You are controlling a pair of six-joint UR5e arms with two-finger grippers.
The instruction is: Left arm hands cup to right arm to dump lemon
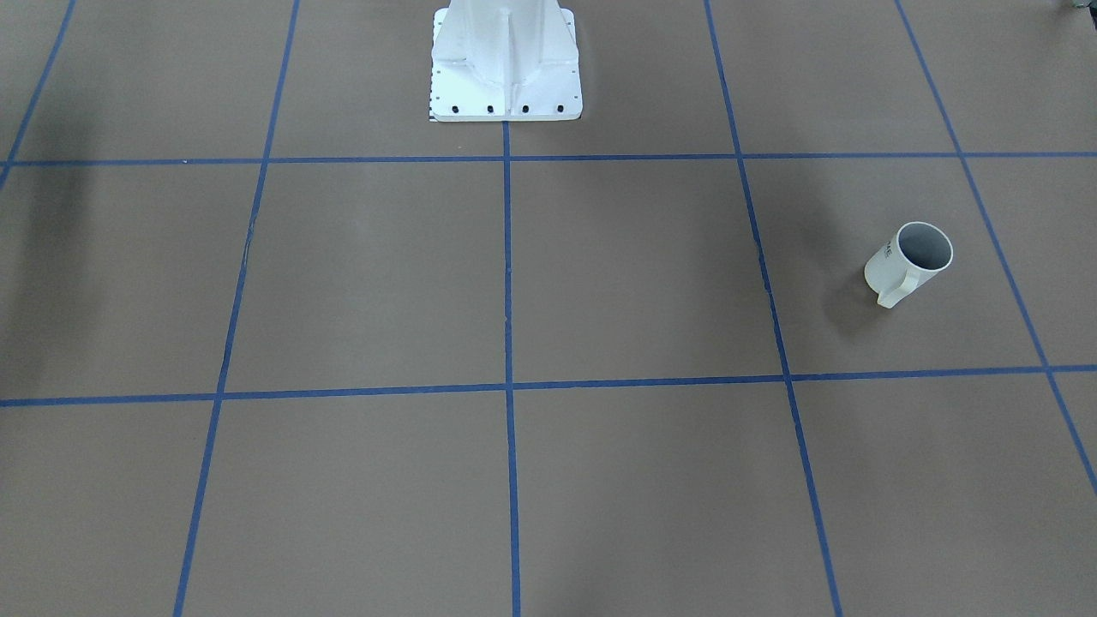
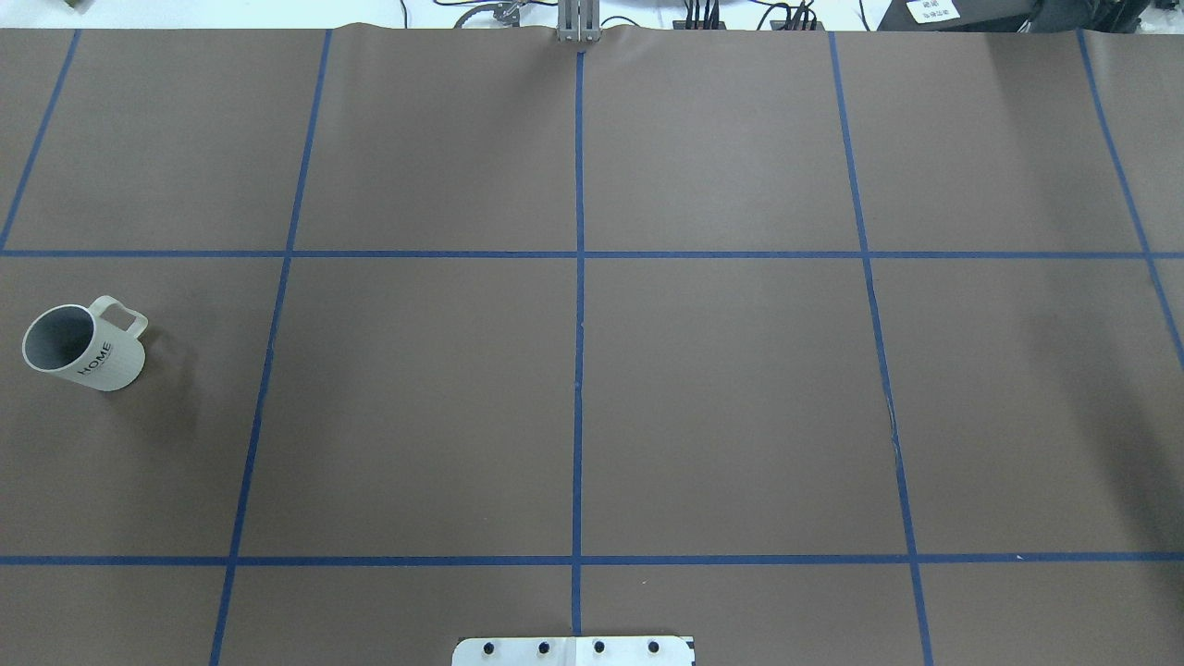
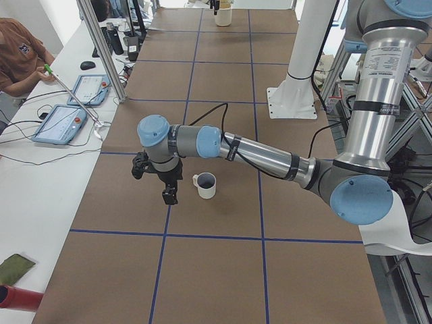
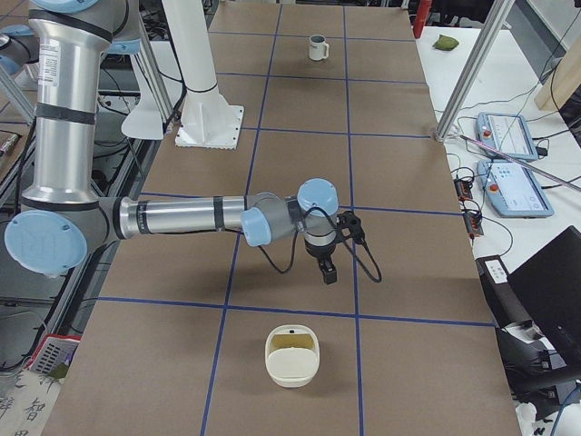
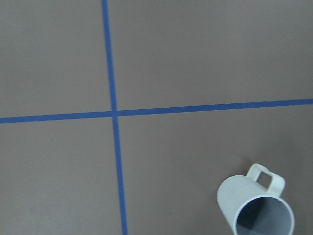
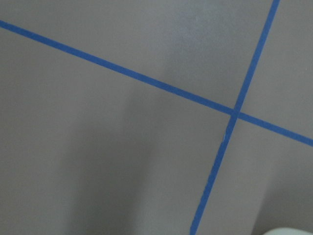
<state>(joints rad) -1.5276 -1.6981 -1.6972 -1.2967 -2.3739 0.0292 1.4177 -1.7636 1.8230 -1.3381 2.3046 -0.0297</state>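
1. Left gripper (image 3: 169,196) hangs pointing straight down, tips well above the table (image 3: 216,270). Can't tell how far it's spread from this side angle, but the cup isn't in it.
2. Behind it, the left arm (image 3: 263,154) runs nearly level from the frame's right edge.
3. The cup (image 3: 205,185) stands upright just right of that gripper, not touching. In the left wrist view it sits bottom right.
4. Right gripper (image 4: 328,271) also points down, mid-frame, and I can't tell its opening either. The right arm (image 4: 182,218) stretches level from the left edge, with the cup well apart at the top.
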